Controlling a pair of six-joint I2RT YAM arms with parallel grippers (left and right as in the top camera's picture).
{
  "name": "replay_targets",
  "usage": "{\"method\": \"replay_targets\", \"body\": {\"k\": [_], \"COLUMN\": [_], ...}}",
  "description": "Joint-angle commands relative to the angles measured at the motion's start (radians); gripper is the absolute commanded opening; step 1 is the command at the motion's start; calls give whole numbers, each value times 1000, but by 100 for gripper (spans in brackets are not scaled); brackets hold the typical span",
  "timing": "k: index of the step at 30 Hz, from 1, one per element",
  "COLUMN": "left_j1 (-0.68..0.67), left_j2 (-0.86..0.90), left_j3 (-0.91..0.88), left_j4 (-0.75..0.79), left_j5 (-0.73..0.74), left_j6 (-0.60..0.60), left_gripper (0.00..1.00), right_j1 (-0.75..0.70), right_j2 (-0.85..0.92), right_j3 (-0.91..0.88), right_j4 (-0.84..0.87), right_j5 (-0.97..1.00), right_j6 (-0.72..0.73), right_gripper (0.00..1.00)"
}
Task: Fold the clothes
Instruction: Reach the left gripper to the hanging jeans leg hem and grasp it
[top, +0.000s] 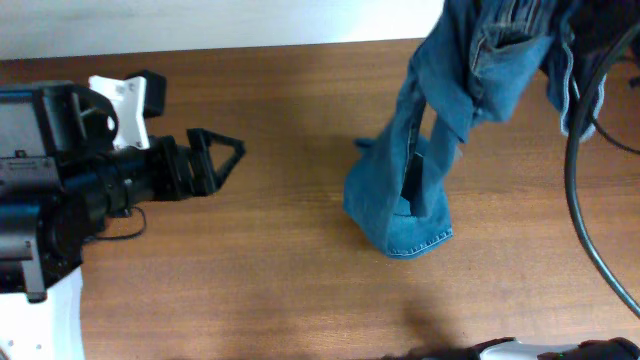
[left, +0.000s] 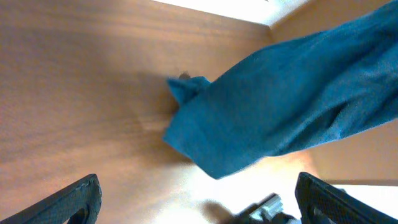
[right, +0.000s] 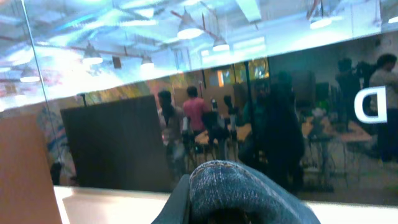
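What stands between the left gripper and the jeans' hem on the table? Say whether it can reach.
Probably it can. The left gripper is open and points toward the jeans, whose hem rests on the table; only bare wood lies between them.

The left arm (top: 60, 185) is held high and angled downward, reaching toward the table's middle. The left gripper (top: 226, 163) hangs with its jaws spread wide, holding nothing. The right gripper (right: 239, 219) is raised high, largely hidden, clamped on the jeans (right: 242, 183).
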Motion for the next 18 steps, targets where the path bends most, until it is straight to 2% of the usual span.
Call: {"method": "replay_targets", "body": {"k": [1,3,8,18], "left_j1": [-69,-127,-288,-606], "left_j2": [-26,-25,0,125], "left_j3": [21,21,19,6], "left_j4": [-1,2,-3,37], "left_j5": [28,8,-156,-179], "left_j6": [-68,-78,-146,-232], "left_gripper": [95,90,91,91], "right_j1": [4,4,4,4], "right_j2": [-11,-11,-5,46], "right_j3": [26,26,26,26], "right_j4": [69,81,84,195], "right_j5": [-5,-5,18,112], "right_j6": [2,3,2,2], "right_gripper": [4,4,4,4]}}
